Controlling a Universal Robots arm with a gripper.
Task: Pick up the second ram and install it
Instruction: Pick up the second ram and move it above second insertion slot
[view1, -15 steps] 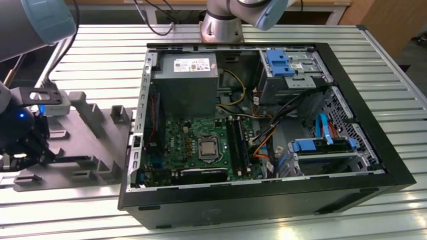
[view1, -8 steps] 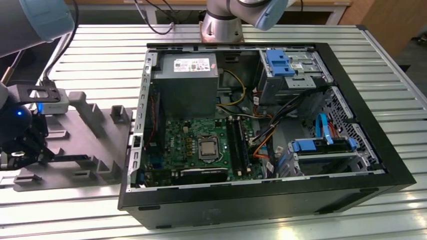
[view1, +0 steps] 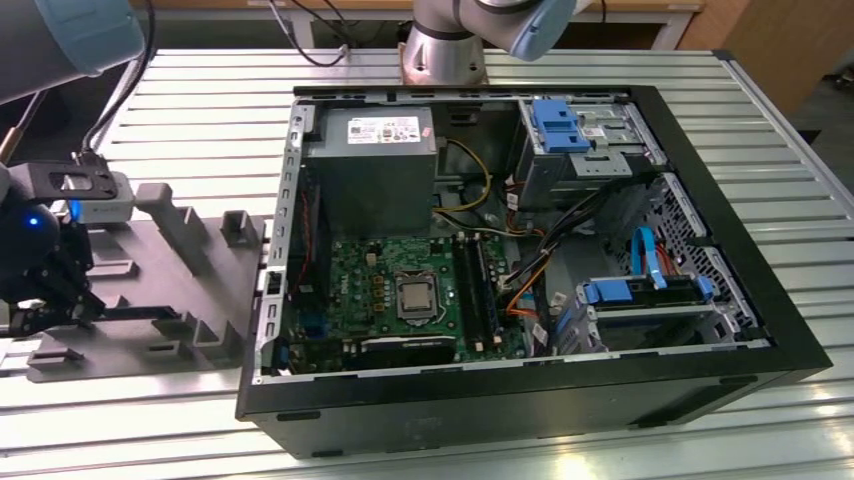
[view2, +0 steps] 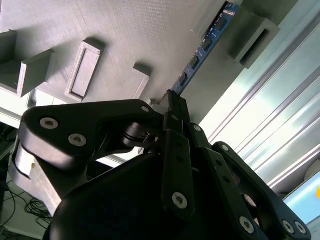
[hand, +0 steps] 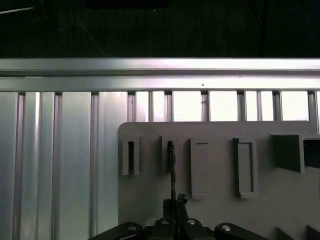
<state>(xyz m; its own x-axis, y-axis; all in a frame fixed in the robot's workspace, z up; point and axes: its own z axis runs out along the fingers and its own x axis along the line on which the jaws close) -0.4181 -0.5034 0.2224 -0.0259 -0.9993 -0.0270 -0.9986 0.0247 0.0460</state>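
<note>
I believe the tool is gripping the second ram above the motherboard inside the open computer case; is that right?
Not quite. The tool does grip the second ram, seen in the second wrist view, but over the grey holder tray beside the computer case, not inside it; the exterior view shows this at its left.

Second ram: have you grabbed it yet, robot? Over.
Pincer shut on second ram. Ram over grey tray, far end by a slot. Nothing in the way.
</note>
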